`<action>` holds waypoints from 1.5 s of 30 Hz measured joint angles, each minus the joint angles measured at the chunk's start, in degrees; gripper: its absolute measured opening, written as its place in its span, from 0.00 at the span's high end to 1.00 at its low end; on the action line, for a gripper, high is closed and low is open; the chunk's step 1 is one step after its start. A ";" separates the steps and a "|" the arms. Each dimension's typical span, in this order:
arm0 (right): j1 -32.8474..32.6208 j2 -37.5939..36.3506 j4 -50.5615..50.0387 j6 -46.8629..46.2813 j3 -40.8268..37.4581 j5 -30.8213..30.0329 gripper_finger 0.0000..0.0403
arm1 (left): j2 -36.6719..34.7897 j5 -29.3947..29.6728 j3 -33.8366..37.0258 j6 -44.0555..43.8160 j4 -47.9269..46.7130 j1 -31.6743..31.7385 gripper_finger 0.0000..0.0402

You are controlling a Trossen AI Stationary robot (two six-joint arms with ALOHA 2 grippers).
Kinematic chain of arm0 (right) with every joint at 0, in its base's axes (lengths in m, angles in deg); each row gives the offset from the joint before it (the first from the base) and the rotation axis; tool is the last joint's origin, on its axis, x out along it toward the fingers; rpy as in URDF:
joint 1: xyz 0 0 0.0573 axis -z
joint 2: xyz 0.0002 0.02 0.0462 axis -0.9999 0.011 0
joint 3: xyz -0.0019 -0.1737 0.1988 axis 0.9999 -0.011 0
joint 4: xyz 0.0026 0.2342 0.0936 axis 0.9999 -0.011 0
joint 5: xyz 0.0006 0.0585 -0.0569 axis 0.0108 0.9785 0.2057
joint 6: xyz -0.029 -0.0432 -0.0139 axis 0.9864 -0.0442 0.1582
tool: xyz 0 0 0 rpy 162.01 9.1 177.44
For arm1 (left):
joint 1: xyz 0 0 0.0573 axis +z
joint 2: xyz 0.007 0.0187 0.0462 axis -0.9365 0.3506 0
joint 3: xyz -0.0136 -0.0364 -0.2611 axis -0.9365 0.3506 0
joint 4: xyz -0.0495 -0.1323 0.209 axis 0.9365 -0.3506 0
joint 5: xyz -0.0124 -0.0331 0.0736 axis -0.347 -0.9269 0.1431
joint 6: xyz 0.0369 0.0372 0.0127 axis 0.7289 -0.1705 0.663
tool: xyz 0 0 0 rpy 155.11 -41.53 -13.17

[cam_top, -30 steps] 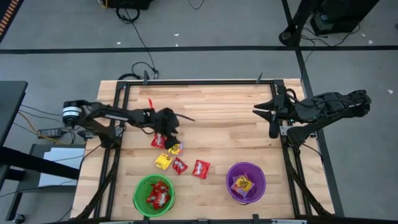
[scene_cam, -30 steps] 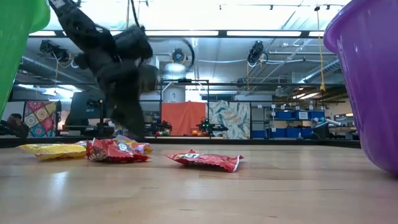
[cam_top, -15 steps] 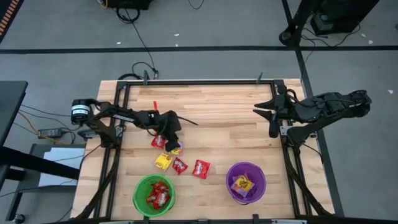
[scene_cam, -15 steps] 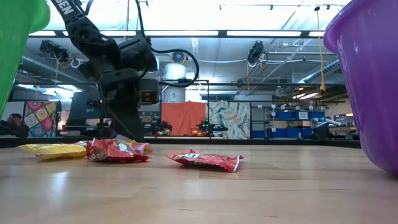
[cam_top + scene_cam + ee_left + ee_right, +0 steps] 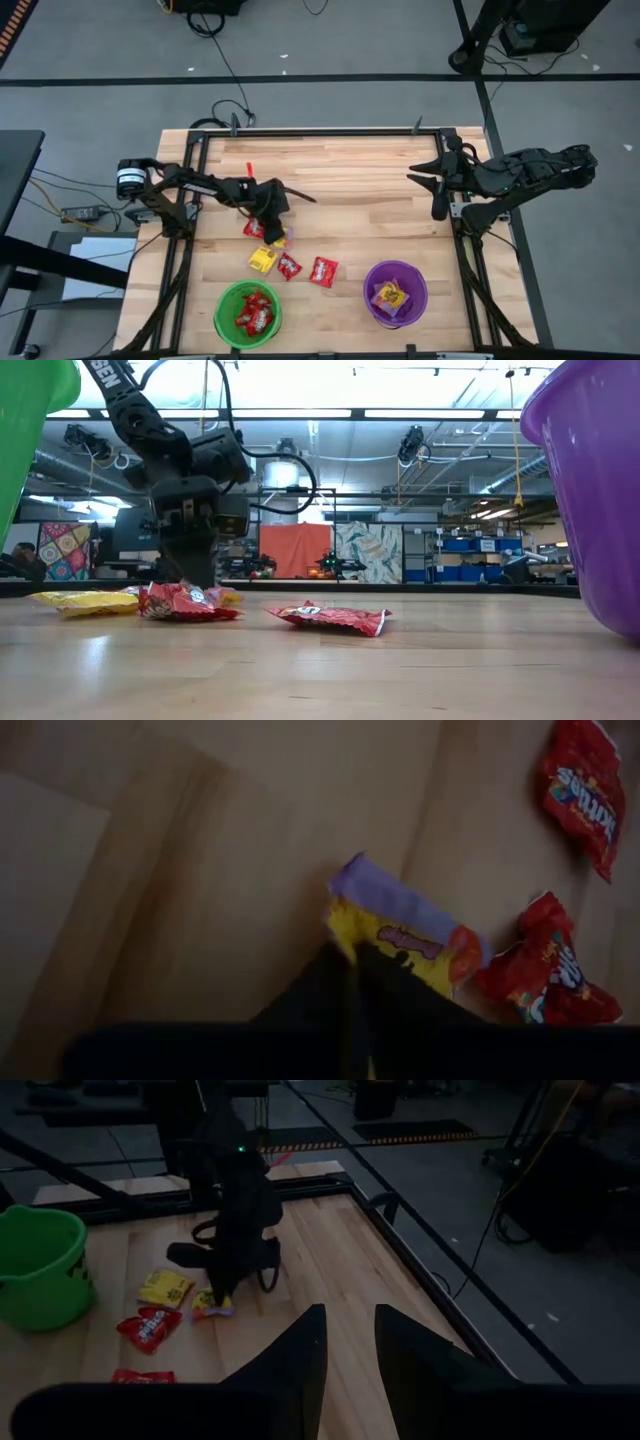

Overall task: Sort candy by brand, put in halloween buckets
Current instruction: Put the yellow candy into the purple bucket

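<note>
Counting 5 loose candy packets [image 5: 288, 265], 2 buckets [image 5: 395, 292].

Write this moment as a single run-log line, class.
left gripper: shut on yellow candy packet on table | right gripper: waiting at table's right edge | green bucket: red candy | purple bucket: yellow candy

Wood table [image 5: 340, 180] w/ black frame rail [image 5: 320, 131]. Grey floor [image 5: 100, 60] round it, black cables [image 5: 225, 60] trailing. Orange panel [image 5: 294, 550] in bkgd.
</note>
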 joint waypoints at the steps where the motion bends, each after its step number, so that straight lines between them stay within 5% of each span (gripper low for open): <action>1: 0.00 0.00 0.00 0.00 0.00 0.02 0.75 | 0.02 -0.06 0.05 -0.02 0.00 0.30 0.95; 9: 0.00 0.00 0.02 0.03 0.00 -0.32 0.75 | 0.17 -1.41 -3.21 2.96 0.69 1.79 0.97; 22: 0.02 0.02 -0.02 1.98 0.02 -3.43 0.75 | 0.09 -9.34 -23.63 4.72 1.49 -0.72 0.98; 31: 5.51 -0.76 -0.07 6.80 0.02 -9.14 0.75 | 0.53 -3.65 -34.63 7.15 3.61 -9.96 0.98; 35: 9.96 -1.03 -0.14 7.92 0.02 -7.72 0.75 | 2.71 1.36 -36.11 7.85 8.85 -12.85 0.98; 45: 13.77 -1.26 0.21 7.39 0.04 -2.73 0.75 | 17.00 -1.25 -47.60 6.21 14.23 -16.26 0.98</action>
